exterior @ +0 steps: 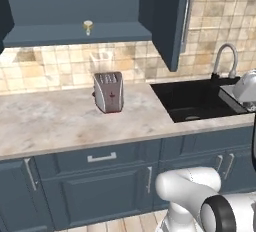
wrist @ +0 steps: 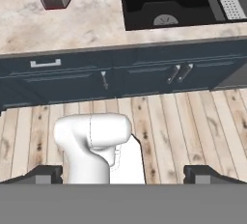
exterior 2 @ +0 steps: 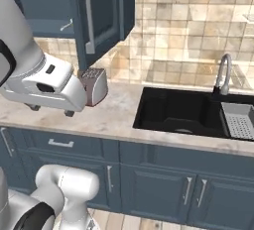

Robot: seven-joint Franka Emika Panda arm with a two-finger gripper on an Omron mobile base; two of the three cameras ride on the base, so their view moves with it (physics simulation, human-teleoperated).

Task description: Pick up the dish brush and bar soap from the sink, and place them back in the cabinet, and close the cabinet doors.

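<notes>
The dish brush, with its cream-yellow head, stands on the inner shelf of the open cabinet. One of the cabinet doors stands swung out, its silver bar handle facing the room. The black sink with its round grey drain is set in the beige counter, right of the cabinet. The bar soap is out of view. My gripper hangs open and empty in front of the counter, well apart from sink and cabinet. It points down, and its fingertips frame the wooden floor.
A red-and-silver toaster stands on the counter below the cabinet. A grey strainer basket sits in the sink's right part, beside the curved faucet. Low blue cabinets line the counter front.
</notes>
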